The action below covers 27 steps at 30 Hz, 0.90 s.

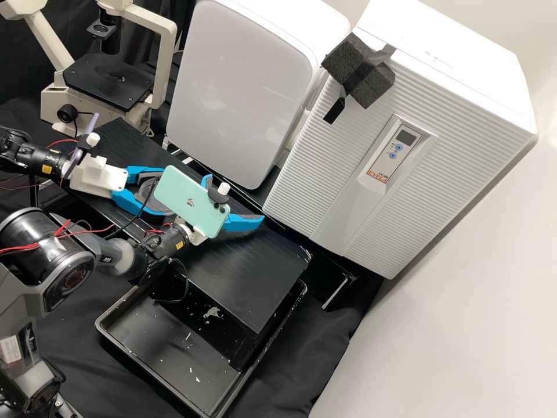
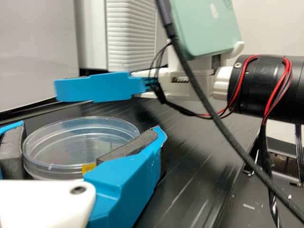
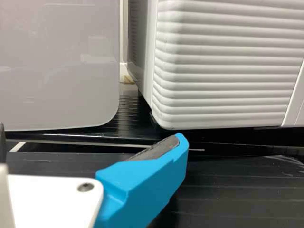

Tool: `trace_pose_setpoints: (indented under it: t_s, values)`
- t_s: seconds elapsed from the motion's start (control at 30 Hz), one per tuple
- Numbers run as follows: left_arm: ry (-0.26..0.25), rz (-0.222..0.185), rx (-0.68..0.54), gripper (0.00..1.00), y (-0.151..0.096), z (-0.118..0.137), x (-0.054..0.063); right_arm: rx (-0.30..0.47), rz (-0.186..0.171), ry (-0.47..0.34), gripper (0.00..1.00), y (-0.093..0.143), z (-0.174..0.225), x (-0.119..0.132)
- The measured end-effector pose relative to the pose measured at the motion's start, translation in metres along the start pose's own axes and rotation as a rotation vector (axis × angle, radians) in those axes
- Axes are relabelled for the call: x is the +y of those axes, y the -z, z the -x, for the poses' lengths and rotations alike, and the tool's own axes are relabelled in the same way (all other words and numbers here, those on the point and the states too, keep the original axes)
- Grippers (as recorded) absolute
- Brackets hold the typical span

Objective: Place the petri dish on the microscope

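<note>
In the high view my left gripper [image 1: 152,191] is at the bench's left part, its blue fingers around the petri dish [image 1: 152,202]. The left wrist view has the clear, round petri dish [image 2: 76,142] between the grey pads of my left gripper [image 2: 88,137], which is closed on its sides; a yellow mark shows near one pad. My right gripper [image 1: 235,200], partly behind a phone, stands to the right of the dish. With nothing between its fingers, my right gripper [image 3: 92,142] is open. The cream microscope [image 1: 110,81] with its black stage stands at the back left.
A mint-green phone [image 1: 188,200] is mounted on the right arm. Two white appliances [image 1: 238,87] [image 1: 435,104] stand behind the black bench top [image 1: 243,278]. A black tray [image 1: 168,342] with white scraps lies in front. A dark cable [image 2: 213,118] crosses near the right arm.
</note>
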Motion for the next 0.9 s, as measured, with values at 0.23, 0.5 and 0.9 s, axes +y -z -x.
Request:
trace_pose_setpoints:
  t_s: [0.23,0.5,0.9]
  values:
    - [0.003,0.033,0.094,0.0,0.02,0.037,0.017,0.0,0.0,0.0,1.0,0.0,0.0,0.0]
    - [-0.088,0.037,0.236,0.0,0.038,0.078,0.043,0.0,0.0,0.0,1.0,0.0,0.0,0.0]
    - [-0.178,0.085,0.448,0.0,0.084,0.122,0.053,0.0,0.0,0.0,1.0,0.0,0.0,0.0]
